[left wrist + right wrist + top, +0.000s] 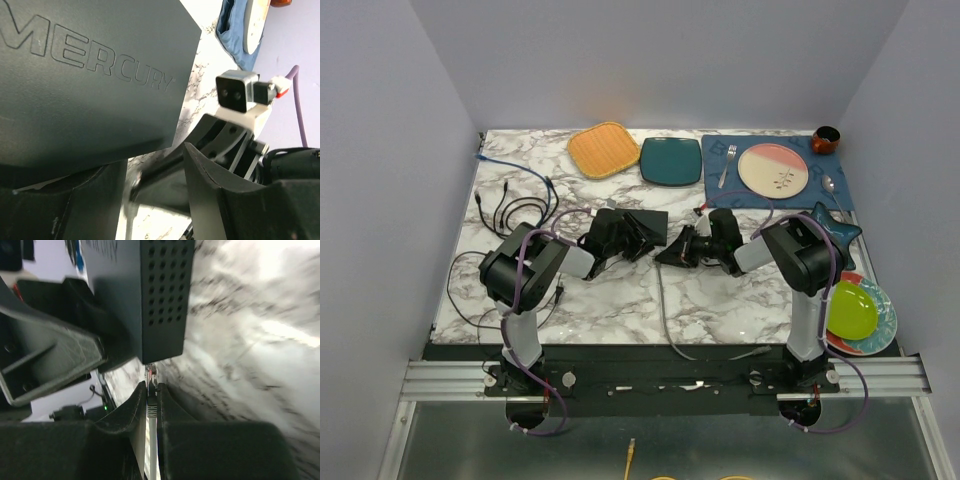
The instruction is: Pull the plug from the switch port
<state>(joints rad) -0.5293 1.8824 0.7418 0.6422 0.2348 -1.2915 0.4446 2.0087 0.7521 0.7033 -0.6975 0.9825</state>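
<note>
Right wrist view: right gripper has its fingers pinched tight on the plug, with the cable running back between them. The clear plug tip sits right at the lower edge of the switch, under its perforated side. Can't tell if it's seated in a port or already out.

Left wrist view: left gripper has its fingers apart, with marble showing in the gap. The switch's lettered face lies over one finger and the other finger is clear of it. Can't tell if it's clamped or just braced.

Top view: both grippers meet mid-table. The switch is between them, against the left gripper, with the right gripper just beside its right end. A grey cable trails from there to the near edge. Loose black leads lie on the left and a green plate sits on a stack at the right edge.

Along the far side:
- orange woven mat
- teal square plate
- blue placemat carrying a fork, a pink-and-white plate and a spoon
- brown cup in the far right corner
</note>
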